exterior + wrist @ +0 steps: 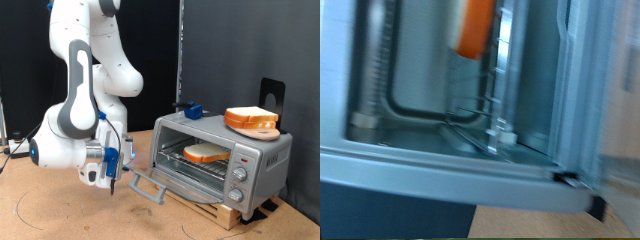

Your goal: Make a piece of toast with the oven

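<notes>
Item: piece of toast. You find it lying flat on the wire rack inside the oven; in the wrist view the piece of toast shows only as an orange crust edge deep in the chamber. Judge it light, stiff at the crust, soft and crumbly on the pale face, easily dented. Take hold at an edge across its thin dimension, with little force; the rack wires beneath leave scant room for a finger.

Item: oven. It stands on a wooden pallet on the bench, toward the exterior view's right edge. Its door hangs open, lowered forward.

Item: claw. It sits low, just beside the open door's handle, at the front of the oven. You cannot tell from either view whether its fingers are spread or pressed together; nothing shows between them.

Item: second slice, on a round wooden dish atop the oven, near its back right corner. A small blue object rests on the oven's roof near the back left corner.
</notes>
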`<action>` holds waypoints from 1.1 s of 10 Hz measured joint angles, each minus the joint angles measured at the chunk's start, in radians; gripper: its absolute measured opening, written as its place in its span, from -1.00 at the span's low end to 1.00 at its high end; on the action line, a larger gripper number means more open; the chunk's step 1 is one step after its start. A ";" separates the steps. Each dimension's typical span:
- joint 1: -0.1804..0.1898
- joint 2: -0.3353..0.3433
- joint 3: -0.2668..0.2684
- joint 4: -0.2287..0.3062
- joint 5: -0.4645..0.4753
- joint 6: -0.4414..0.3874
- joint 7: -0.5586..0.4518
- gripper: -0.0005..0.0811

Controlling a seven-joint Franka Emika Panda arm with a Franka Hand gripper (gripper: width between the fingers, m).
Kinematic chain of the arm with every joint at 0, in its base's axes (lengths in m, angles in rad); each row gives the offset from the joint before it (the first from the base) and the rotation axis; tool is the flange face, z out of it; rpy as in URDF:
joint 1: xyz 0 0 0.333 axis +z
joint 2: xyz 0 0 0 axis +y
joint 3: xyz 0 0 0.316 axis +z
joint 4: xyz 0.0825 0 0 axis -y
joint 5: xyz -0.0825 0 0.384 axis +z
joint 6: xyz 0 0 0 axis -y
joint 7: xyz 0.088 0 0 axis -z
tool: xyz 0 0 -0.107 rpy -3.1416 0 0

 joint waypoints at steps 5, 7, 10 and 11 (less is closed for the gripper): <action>0.027 -0.142 0.080 -0.079 0.135 0.000 -0.028 0.98; 0.049 -0.196 0.117 -0.119 0.169 -0.001 -0.026 0.98; 0.094 -0.278 0.177 -0.190 0.253 0.000 -0.024 0.98; 0.110 -0.311 0.196 -0.216 0.291 -0.001 -0.022 0.98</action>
